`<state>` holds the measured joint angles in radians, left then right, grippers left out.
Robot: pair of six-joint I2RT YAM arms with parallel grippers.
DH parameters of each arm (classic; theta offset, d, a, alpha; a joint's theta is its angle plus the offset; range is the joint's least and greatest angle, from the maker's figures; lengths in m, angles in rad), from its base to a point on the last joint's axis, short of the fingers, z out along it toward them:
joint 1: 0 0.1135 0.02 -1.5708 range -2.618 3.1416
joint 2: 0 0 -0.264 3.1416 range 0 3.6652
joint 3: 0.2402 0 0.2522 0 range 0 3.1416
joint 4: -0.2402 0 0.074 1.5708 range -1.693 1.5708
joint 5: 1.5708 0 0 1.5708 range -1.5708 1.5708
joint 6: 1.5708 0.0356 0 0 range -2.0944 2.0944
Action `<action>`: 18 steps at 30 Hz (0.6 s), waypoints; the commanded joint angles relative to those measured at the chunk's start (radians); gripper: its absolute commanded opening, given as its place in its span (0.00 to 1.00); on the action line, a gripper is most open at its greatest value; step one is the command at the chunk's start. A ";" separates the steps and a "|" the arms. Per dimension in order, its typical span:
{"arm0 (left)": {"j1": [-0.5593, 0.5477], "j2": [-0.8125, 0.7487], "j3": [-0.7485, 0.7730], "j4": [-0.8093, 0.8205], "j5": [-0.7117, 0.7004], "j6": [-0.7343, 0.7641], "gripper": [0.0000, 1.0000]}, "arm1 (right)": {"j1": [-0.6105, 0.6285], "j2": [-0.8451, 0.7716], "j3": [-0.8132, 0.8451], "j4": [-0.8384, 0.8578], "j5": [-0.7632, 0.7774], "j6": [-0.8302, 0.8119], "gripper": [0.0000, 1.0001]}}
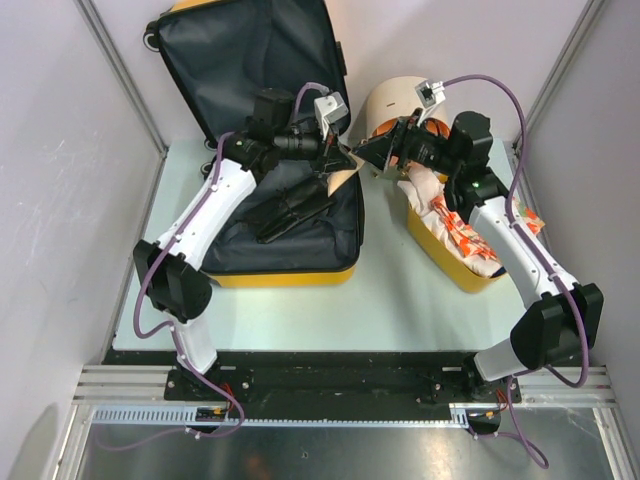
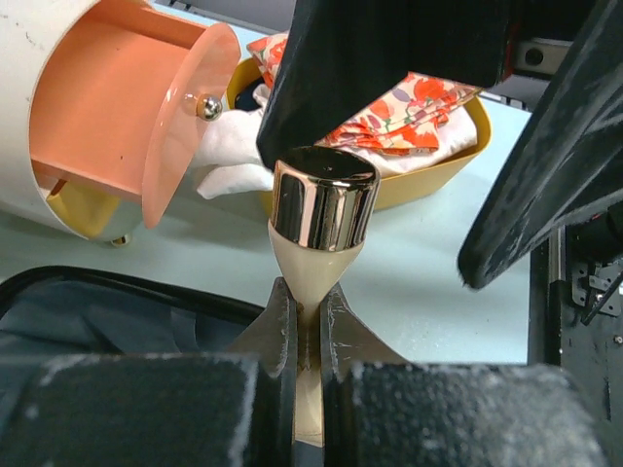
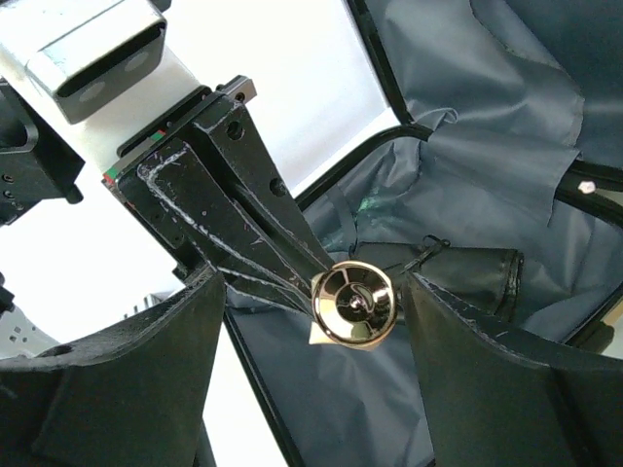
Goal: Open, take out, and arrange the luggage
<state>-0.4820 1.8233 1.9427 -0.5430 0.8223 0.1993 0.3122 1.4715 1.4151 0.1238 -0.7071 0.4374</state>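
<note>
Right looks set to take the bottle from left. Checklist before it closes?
1. Left gripper shut on bottle: ok, it pinches the cream body below the cap.
2. Right gripper open: ok, jaws wide.
3. Cap between the right fingers: ok, though nearer one finger than the other.
4. Right fingers clear of the left fingers on closing: cannot tell, depth unclear.
5. Suitcase open: ok, lid up.
</note>
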 commanded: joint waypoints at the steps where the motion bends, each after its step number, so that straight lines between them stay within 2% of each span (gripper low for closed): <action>1: -0.015 -0.068 -0.005 0.083 -0.008 -0.054 0.00 | 0.011 0.010 0.001 0.013 0.063 0.027 0.74; 12: -0.017 -0.058 -0.005 0.114 -0.029 -0.078 0.00 | 0.001 0.016 0.001 -0.024 0.077 0.040 0.39; 14: -0.017 -0.055 -0.004 0.118 -0.031 -0.084 0.03 | -0.012 0.021 0.001 -0.010 0.087 0.056 0.28; 15: -0.018 -0.053 -0.004 0.118 -0.032 -0.083 0.09 | -0.022 0.026 0.001 -0.001 0.089 0.073 0.19; 17: -0.018 -0.052 -0.004 0.118 -0.035 -0.084 0.19 | -0.061 0.033 0.001 0.035 0.097 0.135 0.10; 18: -0.018 -0.052 -0.007 0.118 -0.040 -0.089 0.35 | -0.074 0.041 0.002 0.051 0.098 0.156 0.06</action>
<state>-0.4953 1.8210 1.9308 -0.4873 0.8005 0.1547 0.2970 1.4940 1.4136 0.1070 -0.6392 0.4965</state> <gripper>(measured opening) 0.174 0.396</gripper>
